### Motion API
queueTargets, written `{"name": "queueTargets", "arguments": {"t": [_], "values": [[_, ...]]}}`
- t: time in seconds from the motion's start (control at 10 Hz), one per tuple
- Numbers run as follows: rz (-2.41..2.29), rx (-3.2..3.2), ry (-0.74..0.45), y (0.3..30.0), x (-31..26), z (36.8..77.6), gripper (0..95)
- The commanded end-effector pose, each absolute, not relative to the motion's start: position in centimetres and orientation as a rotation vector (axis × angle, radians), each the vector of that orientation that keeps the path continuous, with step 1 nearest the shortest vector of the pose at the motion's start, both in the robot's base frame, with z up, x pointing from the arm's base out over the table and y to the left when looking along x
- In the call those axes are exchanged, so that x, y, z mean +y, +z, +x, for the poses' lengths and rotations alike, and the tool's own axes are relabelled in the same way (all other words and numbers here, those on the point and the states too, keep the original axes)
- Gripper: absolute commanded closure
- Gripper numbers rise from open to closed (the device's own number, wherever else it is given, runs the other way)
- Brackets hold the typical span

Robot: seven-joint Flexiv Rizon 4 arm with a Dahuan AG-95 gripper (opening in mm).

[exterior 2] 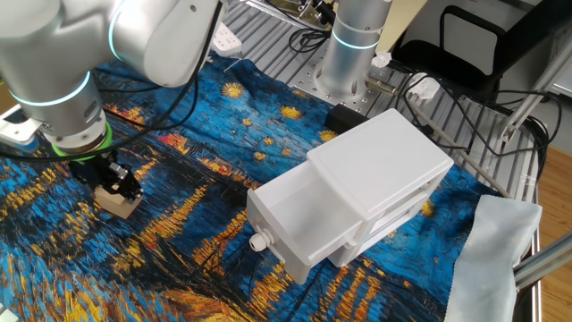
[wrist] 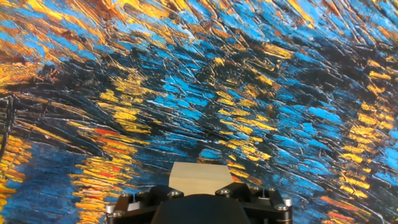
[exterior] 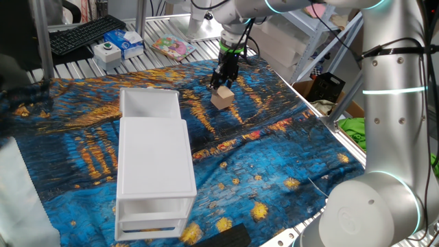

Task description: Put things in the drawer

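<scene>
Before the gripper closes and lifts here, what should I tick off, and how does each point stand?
1. Gripper pointing down over the wooden cube: ok.
2. Fingers on either side of the cube: cannot tell; the hand hides them.
3. Cube resting flat on the cloth: ok.
4. Top drawer of the cabinet pulled open: ok.
5. Drawer has room inside: ok.
6. Nothing on the cloth between cube and drawer: ok.
</scene>
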State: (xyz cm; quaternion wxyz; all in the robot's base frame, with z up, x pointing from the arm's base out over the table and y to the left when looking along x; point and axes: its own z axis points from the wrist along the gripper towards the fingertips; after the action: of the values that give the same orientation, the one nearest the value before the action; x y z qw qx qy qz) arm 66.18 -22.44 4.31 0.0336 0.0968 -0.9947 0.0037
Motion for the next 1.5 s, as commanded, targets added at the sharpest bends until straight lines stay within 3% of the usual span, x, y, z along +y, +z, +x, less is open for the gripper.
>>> {"name": "queueTargets", "arguments": {"t": [0.1, 0.3, 0.4, 0.6, 1.5], "values": [[0.307, -3.063, 0.009, 4.21, -22.50, 66.10, 19.0], [0.333, -3.071, 0.007, 4.19, -22.52, 66.08, 57.0], [0.336, -3.074, 0.003, 4.19, -22.53, 66.07, 57.0], [0.363, -3.084, 0.005, 4.19, -22.53, 66.07, 95.0], [0.354, -3.070, -0.031, 5.10, -22.35, 65.85, 95.0]]}}
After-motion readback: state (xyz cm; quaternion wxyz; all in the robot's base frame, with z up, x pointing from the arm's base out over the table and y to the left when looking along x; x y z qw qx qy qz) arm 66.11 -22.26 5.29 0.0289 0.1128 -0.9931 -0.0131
